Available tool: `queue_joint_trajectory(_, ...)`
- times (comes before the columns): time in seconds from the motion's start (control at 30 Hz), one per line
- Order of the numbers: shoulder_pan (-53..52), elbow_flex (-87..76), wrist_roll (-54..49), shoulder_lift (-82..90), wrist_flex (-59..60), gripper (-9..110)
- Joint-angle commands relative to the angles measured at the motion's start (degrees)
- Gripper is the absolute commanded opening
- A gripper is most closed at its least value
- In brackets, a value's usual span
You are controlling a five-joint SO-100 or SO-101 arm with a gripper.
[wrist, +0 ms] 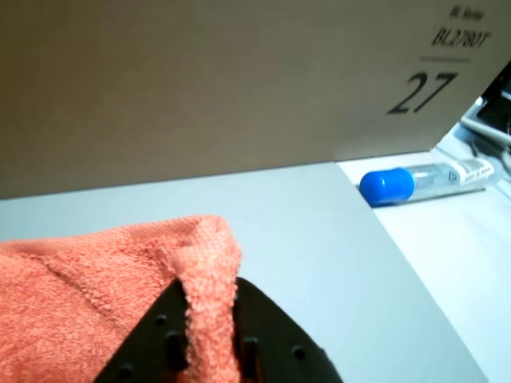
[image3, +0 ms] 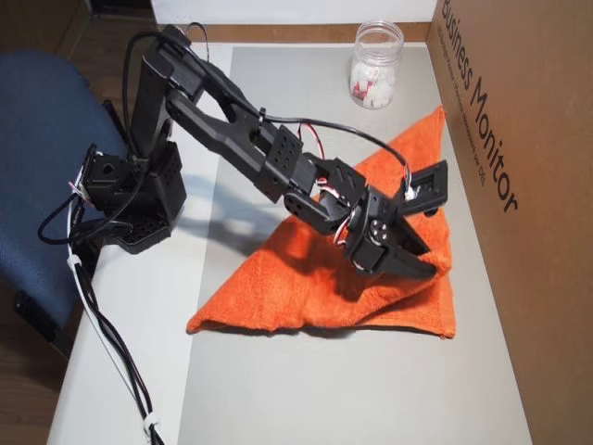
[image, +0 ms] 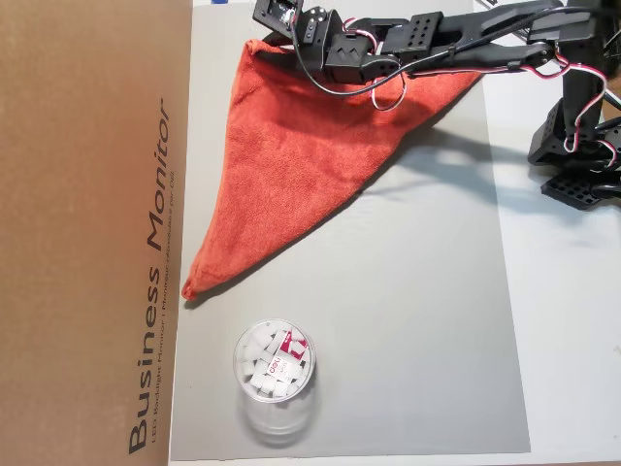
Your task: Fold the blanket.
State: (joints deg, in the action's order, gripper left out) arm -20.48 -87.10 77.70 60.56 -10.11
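The blanket (image: 291, 155), orange-red terry, lies folded into a triangle on the grey mat (image: 427, 320) in an overhead view, its tip at seven o'clock near the clear cup (image: 275, 374). In the wrist view a blanket corner (wrist: 209, 263) runs between the gripper (wrist: 209, 351) fingers, apparently pinched. In an overhead view the gripper (image3: 428, 264) holds up a corner of the cloth beside the cardboard box (image3: 519, 139).
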Motion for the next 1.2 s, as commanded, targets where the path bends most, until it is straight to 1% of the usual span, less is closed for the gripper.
queue_joint_trajectory(0.0, -0.88, 3.25, -0.35, -0.62, -2.99, 0)
queue_joint_trajectory(0.4, -1.32, 3.34, 0.44, -5.8, -6.86, 1)
queue_joint_trajectory(0.7, -1.05, 4.83, 0.62, -6.06, -6.5, 1)
queue_joint_trajectory(0.77, -0.7, 4.83, 2.37, -6.06, -6.77, 1)
queue_joint_trajectory(0.97, 0.62, 4.92, 7.47, -6.06, -6.5, 11)
queue_joint_trajectory(1.17, 0.88, 5.71, 10.99, -5.89, -6.68, 12)
